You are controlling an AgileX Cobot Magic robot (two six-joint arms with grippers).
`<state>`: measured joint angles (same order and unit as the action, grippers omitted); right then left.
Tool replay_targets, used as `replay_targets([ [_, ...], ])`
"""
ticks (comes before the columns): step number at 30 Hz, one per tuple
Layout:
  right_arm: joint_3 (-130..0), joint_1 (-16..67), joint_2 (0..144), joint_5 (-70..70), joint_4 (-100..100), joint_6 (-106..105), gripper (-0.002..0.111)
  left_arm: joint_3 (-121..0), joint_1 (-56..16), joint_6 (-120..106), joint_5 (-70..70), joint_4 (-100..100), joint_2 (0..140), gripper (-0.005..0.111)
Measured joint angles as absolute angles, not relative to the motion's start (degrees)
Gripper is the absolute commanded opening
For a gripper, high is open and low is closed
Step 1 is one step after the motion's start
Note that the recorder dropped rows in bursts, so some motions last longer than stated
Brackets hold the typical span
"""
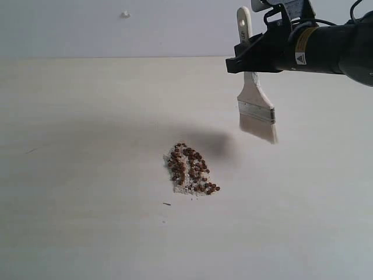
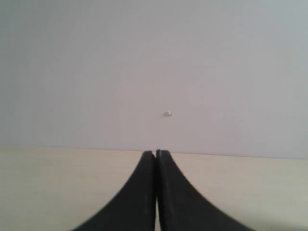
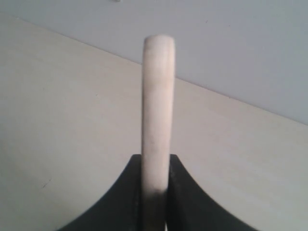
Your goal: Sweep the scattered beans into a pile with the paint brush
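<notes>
Heap of beans (image 1: 190,170), paint brush (image 1: 256,114) aloft

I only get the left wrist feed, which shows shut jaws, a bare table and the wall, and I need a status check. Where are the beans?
Observer: The beans lie in one compact heap, mixed with whitish crumbs, near the middle of the table in the exterior view.
Operator: And the brush?
Observer: The paint brush hangs in the air with its bristles down, above and to the right of the heap. It is not touching the table.
Operator: What is holding it?
Observer: The right gripper is shut on its handle, and the handle's end sticks out past the jaws.
</notes>
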<state>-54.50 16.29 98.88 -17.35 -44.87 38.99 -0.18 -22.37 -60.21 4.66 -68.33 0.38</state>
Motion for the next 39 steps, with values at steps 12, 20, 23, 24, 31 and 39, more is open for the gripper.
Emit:
replay_targets([
  [12,-54.50,16.29,98.77,-10.68,-10.60,4.87,0.000,-0.18,-22.37,-60.21,4.66,-68.33,0.38,0.000],
  [20,-53.54,16.40,95.54,-6.24,6.18,-12.04,0.000,-0.18,-22.37,-60.21,4.66,-68.33,0.38,0.000],
  [23,-51.12,16.95,91.29,-6.27,7.16,-12.95,0.000,-0.18,-22.37,-60.21,4.66,-68.33,0.38,0.000],
  [24,-50.11,17.38,89.55,-6.80,7.14,-13.28,0.000,-0.18,-22.37,-60.21,4.66,-68.33,0.38,0.000],
  [31,-43.91,20.58,82.15,-16.65,7.19,-17.69,0.000,-0.18,-22.37,-60.21,4.66,-68.33,0.38,0.000],
  [39,-39.62,20.83,82.04,-28.95,14.72,-26.21,0.000,-0.18,-22.37,-60.21,4.66,-68.33,0.38,0.000],
])
